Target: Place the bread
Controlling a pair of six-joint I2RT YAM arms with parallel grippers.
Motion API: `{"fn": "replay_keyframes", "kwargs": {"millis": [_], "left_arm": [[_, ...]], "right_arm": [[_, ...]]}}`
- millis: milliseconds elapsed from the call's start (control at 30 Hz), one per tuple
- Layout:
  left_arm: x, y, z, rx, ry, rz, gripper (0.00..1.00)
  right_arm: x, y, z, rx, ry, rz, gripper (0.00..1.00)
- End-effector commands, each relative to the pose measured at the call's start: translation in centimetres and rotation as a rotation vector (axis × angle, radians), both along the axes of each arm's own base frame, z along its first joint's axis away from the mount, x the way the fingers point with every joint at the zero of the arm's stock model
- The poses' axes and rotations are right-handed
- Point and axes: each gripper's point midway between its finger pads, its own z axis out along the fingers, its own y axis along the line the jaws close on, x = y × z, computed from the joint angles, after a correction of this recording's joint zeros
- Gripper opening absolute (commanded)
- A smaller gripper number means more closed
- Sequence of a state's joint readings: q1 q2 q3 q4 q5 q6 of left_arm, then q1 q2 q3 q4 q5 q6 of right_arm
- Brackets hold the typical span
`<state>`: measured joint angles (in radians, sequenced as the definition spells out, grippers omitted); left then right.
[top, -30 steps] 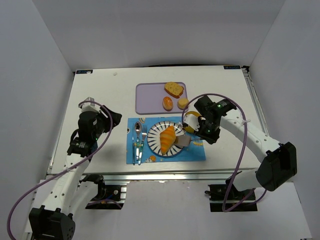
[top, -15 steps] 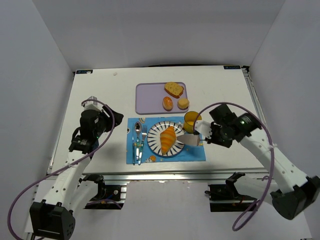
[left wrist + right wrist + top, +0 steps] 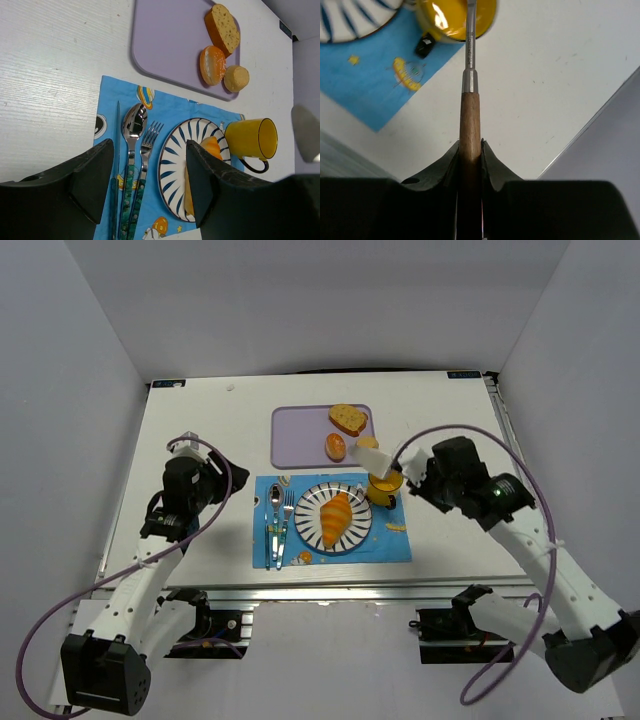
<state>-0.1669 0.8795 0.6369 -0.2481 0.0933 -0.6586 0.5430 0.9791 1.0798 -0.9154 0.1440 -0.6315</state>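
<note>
The bread, a golden-orange croissant (image 3: 337,517), lies on the blue-striped plate (image 3: 303,532) on the blue placemat; the left wrist view shows part of the croissant (image 3: 210,146) behind a finger. My right gripper (image 3: 413,476) (image 3: 469,150) is shut on the wooden handle of a spatula (image 3: 469,115). The spatula's metal blade (image 3: 372,456) hangs above the yellow mug (image 3: 385,487), clear of the croissant. My left gripper (image 3: 222,480) (image 3: 149,150) is open and empty, up over the table left of the placemat.
A purple tray (image 3: 295,435) behind the placemat holds a bread slice (image 3: 348,419) and two small rolls (image 3: 336,446). A spoon (image 3: 275,502), fork (image 3: 287,512) and knife (image 3: 268,535) lie left of the plate. The table's near edge runs just below the placemat.
The right arm drew the spatula away from the plate's right side and raised it over the mug. The croissant stayed on the plate. The left arm barely moved.
</note>
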Motion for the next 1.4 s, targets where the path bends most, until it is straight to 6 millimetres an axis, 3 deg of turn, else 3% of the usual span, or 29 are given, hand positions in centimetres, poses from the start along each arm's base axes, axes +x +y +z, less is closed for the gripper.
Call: {"fn": "replay_keyframes", "kwargs": {"millis": [0, 33, 67, 133, 167, 267, 500, 700, 867, 1067, 1133, 1200, 1367], "left_arm": [[0.5, -0.4, 2.3, 0.002, -0.048, -0.021, 0.69], [0.6, -0.4, 2.3, 0.002, -0.044, -0.021, 0.69], [0.6, -0.4, 2.3, 0.003, -0.043, -0.022, 0.69], [0.7, -0.4, 2.4, 0.003, -0.041, -0.020, 0.69], [0.7, -0.3, 2.4, 0.003, -0.039, -0.017, 0.69], [0.9, -0.4, 2.6, -0.008, -0.042, -0.010, 0.69], [1.0, -0.2, 2.9, -0.034, -0.052, 0.022, 0.69], [0.7, 0.2, 3.0, -0.017, -0.037, 0.037, 0.69], [0.4, 0.4, 2.6, -0.027, -0.033, 0.052, 0.69], [0.2, 0.5, 2.5, -0.034, -0.028, 0.060, 0.69], [0.3, 0.5, 2.6, -0.027, -0.028, 0.057, 0.69], [0.3, 0.5, 2.6, -0.020, -0.023, 0.056, 0.69], [0.2, 0.5, 2.7, -0.022, -0.027, 0.055, 0.69]], "right_arm": [[5.2, 0.2, 3.2, 0.239, -0.106, -0.258, 0.00], [6.1, -0.5, 3.1, 0.290, -0.092, -0.319, 0.00], [7.3, -2.6, 2.6, 0.337, -0.065, -0.406, 0.00], [9.3, -4.4, 1.3, 0.373, -0.008, -0.510, 0.00], [10.1, -6.3, 0.8, 0.415, 0.020, -0.596, 0.00], [12.1, -8.7, -1.7, 0.454, 0.103, -0.709, 0.00], [14.5, -9.2, -9.5, 0.473, 0.230, -0.818, 0.00], [15.1, -9.6, -13.1, 0.482, 0.289, -0.844, 0.00], [15.3, -9.7, -14.6, 0.485, 0.288, -0.840, 0.02], [14.5, -9.4, -16.3, 0.489, 0.327, -0.844, 0.24], [14.2, -9.4, -16.6, 0.487, 0.338, -0.842, 0.37], [14.0, -9.3, -16.5, 0.487, 0.339, -0.834, 0.45], [14.0, -9.5, -15.2, 0.477, 0.306, -0.815, 0.48]]}}
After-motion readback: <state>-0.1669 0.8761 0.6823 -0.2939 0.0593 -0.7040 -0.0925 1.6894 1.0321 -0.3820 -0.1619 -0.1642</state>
